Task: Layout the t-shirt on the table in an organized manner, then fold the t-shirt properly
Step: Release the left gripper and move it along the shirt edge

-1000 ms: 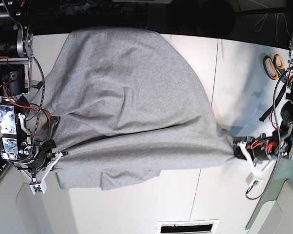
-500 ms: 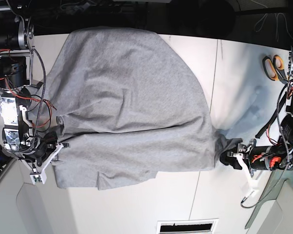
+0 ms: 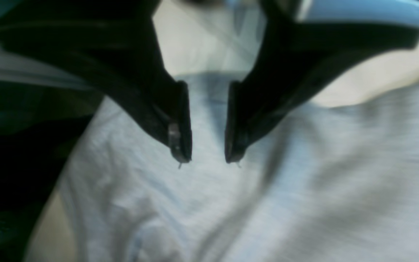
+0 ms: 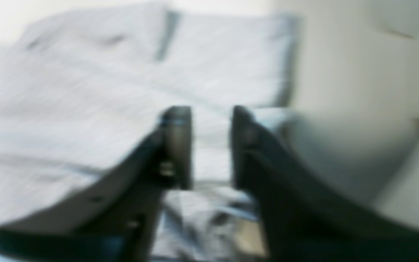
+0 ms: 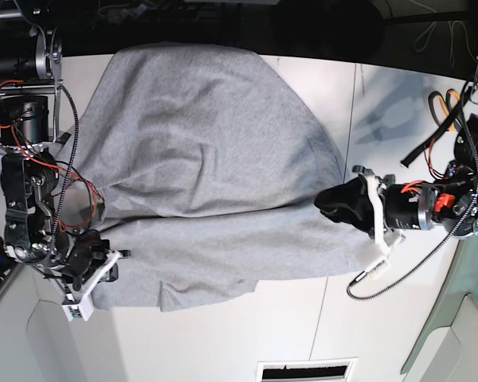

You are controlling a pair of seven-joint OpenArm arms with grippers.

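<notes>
**Operator:** Where is the shirt, and what are my grippers doing?

**Describer:** The t-shirt [image 5: 199,159] lies spread on the white table [image 5: 398,318], back side up, one fold across its middle. Your left gripper [image 3: 208,160] hovers over the cloth edge, jaws slightly parted, holding nothing. Your right gripper [image 4: 211,145] looks the same — the view is blurred, so probably empty. Both seem poised at opposite edges, likely to grip and tug the shirt flat
</notes>
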